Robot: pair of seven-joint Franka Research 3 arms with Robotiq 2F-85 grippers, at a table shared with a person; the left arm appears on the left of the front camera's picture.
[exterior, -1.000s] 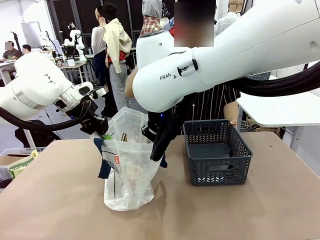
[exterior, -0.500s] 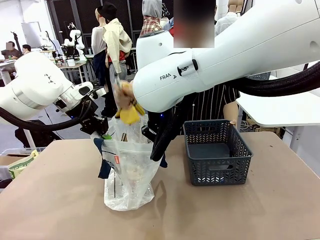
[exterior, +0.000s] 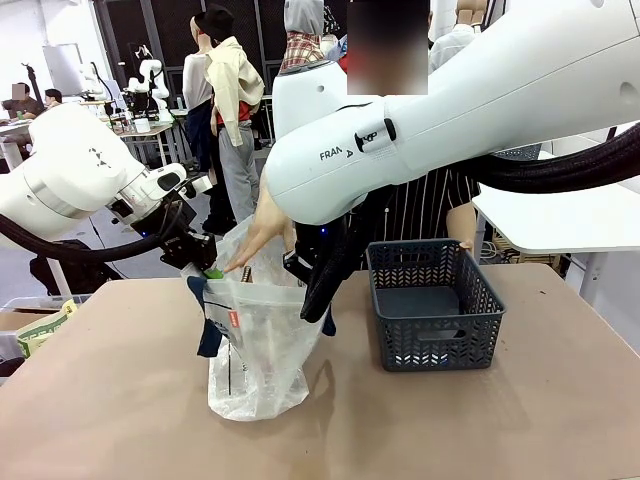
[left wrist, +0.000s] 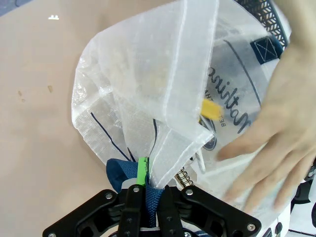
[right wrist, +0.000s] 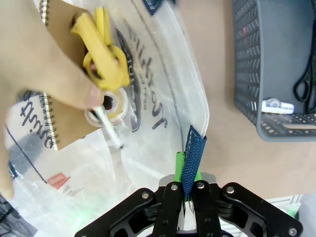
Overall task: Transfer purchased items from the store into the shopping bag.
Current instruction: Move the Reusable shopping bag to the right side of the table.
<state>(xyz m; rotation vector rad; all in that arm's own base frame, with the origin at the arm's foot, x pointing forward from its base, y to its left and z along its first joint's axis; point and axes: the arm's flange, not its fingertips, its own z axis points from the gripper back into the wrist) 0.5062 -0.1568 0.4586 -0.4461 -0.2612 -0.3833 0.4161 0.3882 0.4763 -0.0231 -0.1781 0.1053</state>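
The shopping bag, thin crinkly translucent plastic with navy print, stands upright on the brown table, its mouth stretched wide toward 12 o'clock. Its woven navy handles are pinched between pressed-together jaws: the left gripper at the bag's 10 o'clock, the right gripper at 2 o'clock. A yellow plastic item, long axis 11 to 5 o'clock in the right wrist view, sits inside the bag beside the person's open, empty hand, over a spiral notebook. Half a second ago hand and item were above the bag. A dark grey mesh basket stands at the bag's 3 o'clock.
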